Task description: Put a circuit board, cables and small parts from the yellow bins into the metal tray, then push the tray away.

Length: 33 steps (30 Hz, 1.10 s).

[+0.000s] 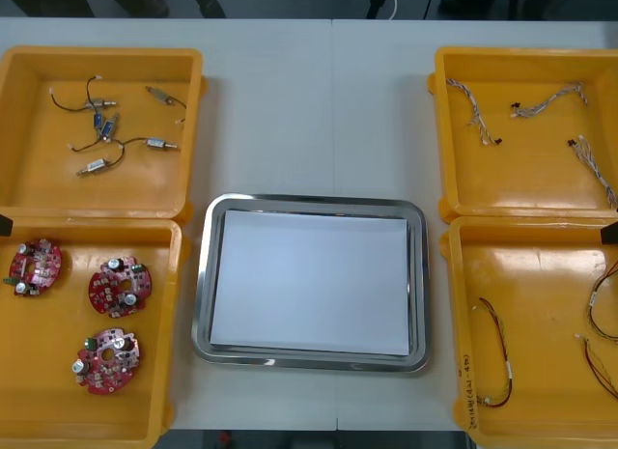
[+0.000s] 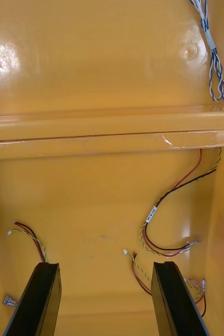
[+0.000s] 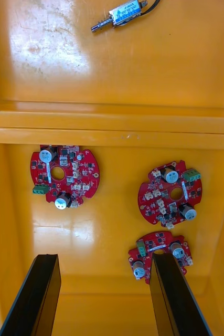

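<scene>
Tray [image 1: 201,304] is sitting empty at the table's [image 1: 309,101] near-edge middle. Left jaws are hanging wide open, holding nothing, over the near-left corner's yellow bin [image 1: 48,372]; the nearest circuit board [image 3: 159,254] is lying just ahead of one finger [image 3: 174,294]. Right jaws are gaping empty over red-and-yellow cables [image 2: 151,214].

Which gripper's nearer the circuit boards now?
Left. The left gripper hangs open over the near left bin, circuit boards just ahead of it. The right gripper is across the tray, open over red and yellow cables in the near right bin.
</scene>
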{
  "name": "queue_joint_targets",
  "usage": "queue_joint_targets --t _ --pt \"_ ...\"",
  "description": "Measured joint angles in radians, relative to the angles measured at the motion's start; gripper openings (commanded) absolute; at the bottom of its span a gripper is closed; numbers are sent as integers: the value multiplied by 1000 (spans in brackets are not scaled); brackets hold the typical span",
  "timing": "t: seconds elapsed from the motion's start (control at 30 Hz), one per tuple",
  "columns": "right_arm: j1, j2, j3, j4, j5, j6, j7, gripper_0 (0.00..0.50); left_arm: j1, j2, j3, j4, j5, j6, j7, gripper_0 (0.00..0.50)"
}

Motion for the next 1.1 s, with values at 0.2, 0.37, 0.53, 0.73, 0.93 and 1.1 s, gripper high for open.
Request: queue_joint_targets --t 0.2,0.37,0.53,0.73,0.93,1.1 --pt "0 0 0 0 0 0 0 500 0 0 0 0 0 0 0 500" --pt "0 0 0 0 0 0 0 500 0 0 0 0 0 0 0 500" --pt "0 0 0 0 0 0 0 500 0 0 0 0 0 0 0 500" --pt "0 0 0 0 0 0 0 500 0 0 0 0 0 0 0 500" --pt "0 0 0 0 0 0 0 500 0 0 0 0 0 0 0 500" --pt "0 0 0 0 0 0 0 500 7 -8 -1 1 0 0 0 500"
